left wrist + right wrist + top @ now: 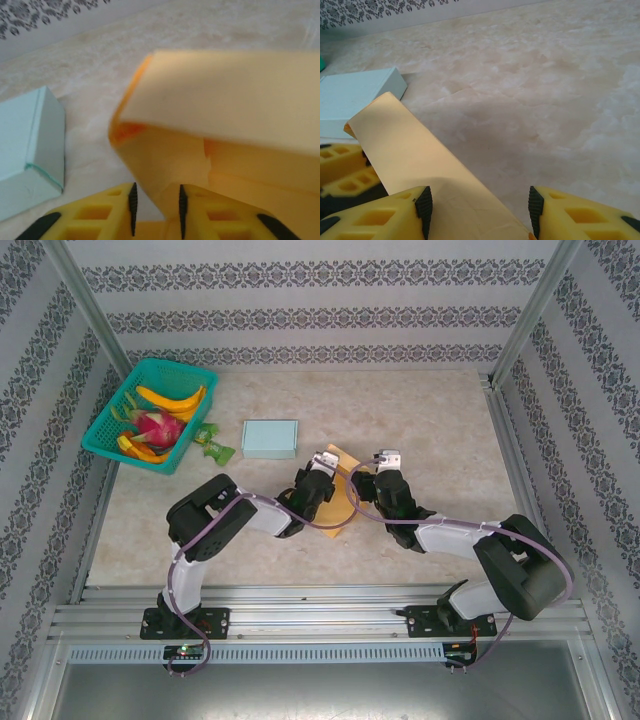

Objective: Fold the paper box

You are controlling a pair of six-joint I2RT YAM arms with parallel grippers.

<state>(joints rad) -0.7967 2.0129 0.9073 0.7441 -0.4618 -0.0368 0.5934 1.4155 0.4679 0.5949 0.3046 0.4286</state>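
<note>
Far left, the green basket (114, 403) holds bananas (175, 398) and a dragon fruit (160, 427). The orange paper box (220, 95) sits mid-table, just right of a blue box (270, 438). The left gripper (156, 202) stands narrowly parted astride its near wall, seemingly not pinching; the right gripper (480, 205) gapes wide over a raised flap, gripping nothing. Bare table (440, 430) lies to the far right

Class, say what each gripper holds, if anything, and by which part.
Left gripper: nothing; its jaws stand apart around the lower edge of the box. Right gripper: wide jaws straddle a flap; a grip cannot be told.
</note>
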